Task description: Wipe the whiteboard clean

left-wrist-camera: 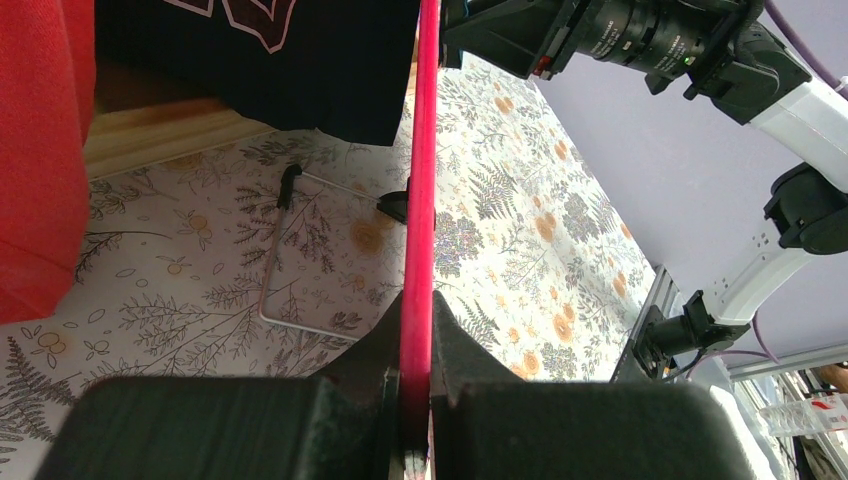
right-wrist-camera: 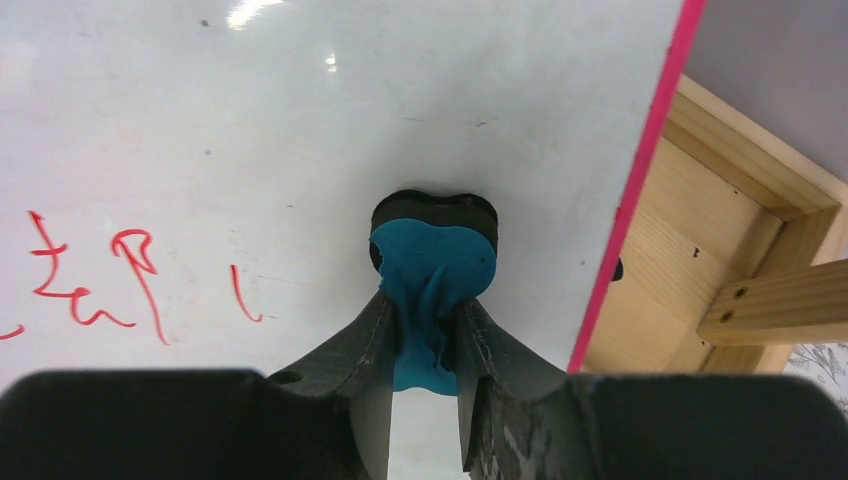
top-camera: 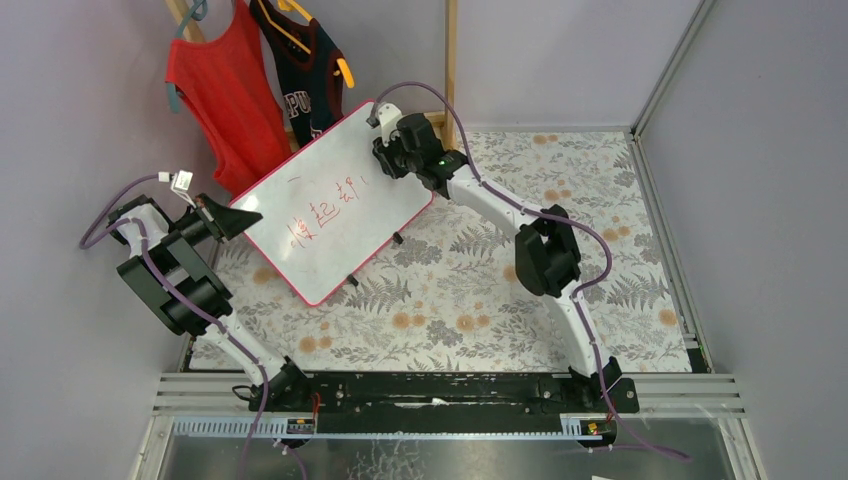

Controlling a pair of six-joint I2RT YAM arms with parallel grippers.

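The large glossy whiteboard with rounded corners and a thin pink-red frame (top-camera: pixel 385 200) stands tilted on small black feet at the far left of the fern-and-flower patterned table cover (top-camera: pixel 470 300), in front of a hung red mesh jersey (top-camera: pixel 225 90). The left gripper (left-wrist-camera: pixel 417 335) is closed narrowly on the frame's left edge, judged to be a brace. The right gripper (right-wrist-camera: pixel 422 320) is pinched on a soft teal-blue eraser pad with black backing (right-wrist-camera: pixel 435 265), which appears set against the board near its upper right corner, just beside the frame. Red marker characters (right-wrist-camera: pixel 90 285) lie to the pad's left, unwiped. For a clean pass the pad should be kept flat and the pressure light and even on the slick panel, with strokes swept leftward across the ink.
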